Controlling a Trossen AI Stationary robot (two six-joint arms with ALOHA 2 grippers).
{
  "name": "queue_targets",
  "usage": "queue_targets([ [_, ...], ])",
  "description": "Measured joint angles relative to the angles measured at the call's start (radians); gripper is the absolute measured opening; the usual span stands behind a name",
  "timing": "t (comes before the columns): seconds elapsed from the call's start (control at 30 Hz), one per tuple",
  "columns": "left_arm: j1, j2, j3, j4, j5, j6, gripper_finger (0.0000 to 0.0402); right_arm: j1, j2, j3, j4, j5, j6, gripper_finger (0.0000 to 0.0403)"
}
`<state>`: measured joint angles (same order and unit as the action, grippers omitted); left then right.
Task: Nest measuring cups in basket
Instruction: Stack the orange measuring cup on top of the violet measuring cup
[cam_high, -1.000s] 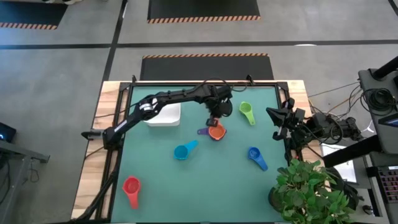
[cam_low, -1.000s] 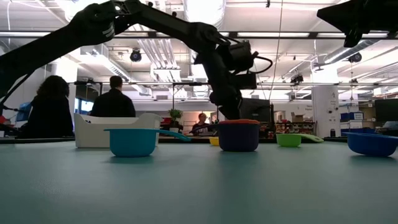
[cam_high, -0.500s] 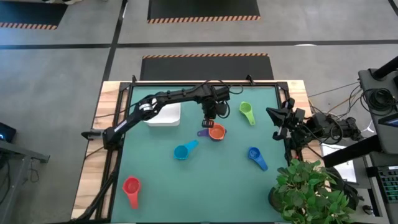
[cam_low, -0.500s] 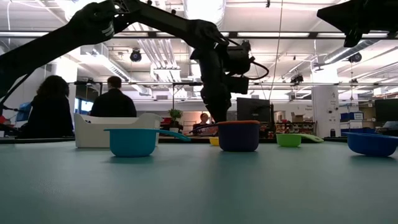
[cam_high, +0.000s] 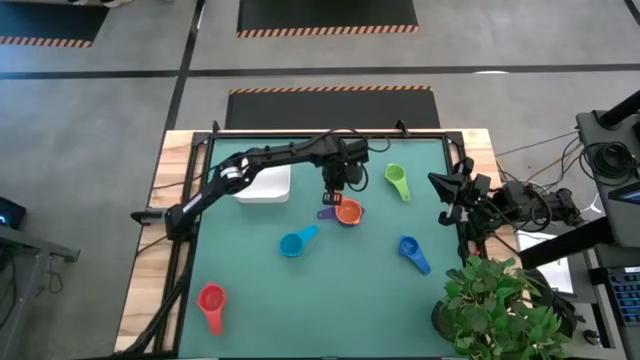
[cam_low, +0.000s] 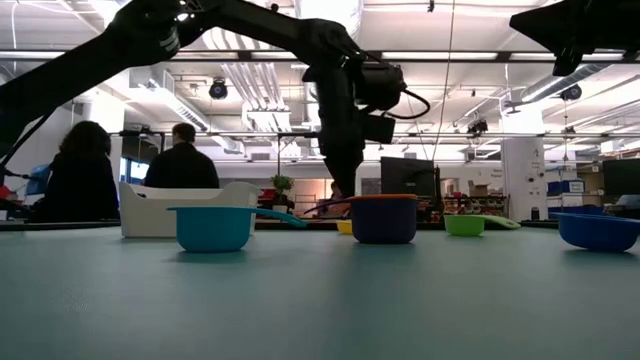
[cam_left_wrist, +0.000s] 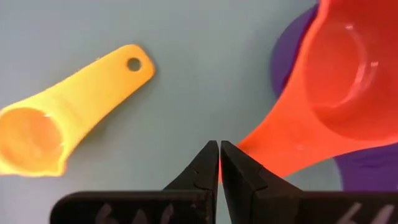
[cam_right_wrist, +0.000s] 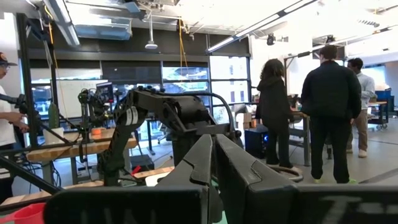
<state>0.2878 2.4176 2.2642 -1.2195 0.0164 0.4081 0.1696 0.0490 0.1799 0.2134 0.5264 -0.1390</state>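
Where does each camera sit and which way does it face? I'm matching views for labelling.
High: overhead, straight down; both arms, basket.
Low: table height, facing the room; left arm above the orange cup nested in the purple cup.
Left wrist: down past the shut left end effector at the yellow cup.
Right wrist: level across the room past the shut right end effector.
Shared: high and left wrist show the orange cup.

Grey concrete floor (cam_high: 90, 110) with hazard-striped black mats (cam_high: 327, 14), potted plant (cam_high: 500, 305) — open workshop, ceiling lights (cam_low: 330, 15), bright windows (cam_right_wrist: 186, 78), people standing (cam_right_wrist: 323, 112).
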Motion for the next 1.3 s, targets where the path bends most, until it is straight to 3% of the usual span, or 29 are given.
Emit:
queue_targets([
  [0.13, 0.0, 0.0, 0.0, 0.002, -0.053, 0.003, 0.0, 0.0, 0.0, 0.0, 0.0, 0.0, 0.0, 0.0009],
  [0.67, 0.0, 0.0, -0.058, 0.066, -0.059, 0.021, 0.0, 0.0, 0.0, 0.0, 0.0, 0.0, 0.001, 0.0009],
  [1.3, -0.075, -0.004, -0.066, -0.065, -0.061, -0.108, 0.0, 0.0, 0.0, 0.0, 0.0, -0.001, 0.001, 0.0009],
])
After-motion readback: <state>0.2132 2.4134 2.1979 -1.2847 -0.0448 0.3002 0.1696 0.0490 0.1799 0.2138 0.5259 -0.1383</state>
